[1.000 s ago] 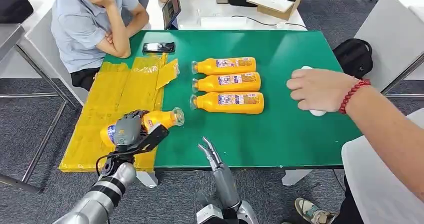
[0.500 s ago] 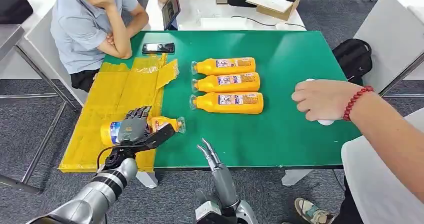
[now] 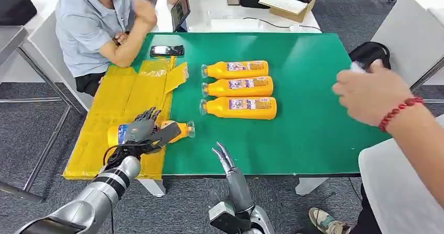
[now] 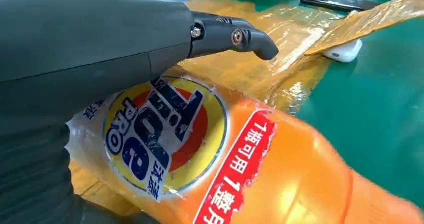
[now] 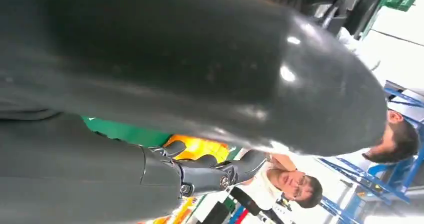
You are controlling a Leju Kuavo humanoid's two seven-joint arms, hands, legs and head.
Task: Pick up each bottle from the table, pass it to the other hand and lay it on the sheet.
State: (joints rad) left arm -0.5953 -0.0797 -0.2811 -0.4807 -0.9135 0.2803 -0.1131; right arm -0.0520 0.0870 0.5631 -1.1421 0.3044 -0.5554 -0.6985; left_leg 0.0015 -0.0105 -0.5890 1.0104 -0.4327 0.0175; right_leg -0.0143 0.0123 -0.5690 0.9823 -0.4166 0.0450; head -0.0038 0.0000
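The left hand (image 3: pixel 140 133) rests on the bottle (image 3: pixel 166 131) lying across the sheet (image 3: pixel 112 106) edge, fingers (image 4: pixel 235 35) loosening. Released carelessly, it could roll beyond the fingers onto the table (image 3: pixel 314 61). The right hand (image 3: pixel 224 157) holds nothing, fingers straight.

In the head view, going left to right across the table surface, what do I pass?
Yellow sheet → left hand on the laid-down bottle → row of three orange bottles on the green table → a person's hand with a red bead bracelet.
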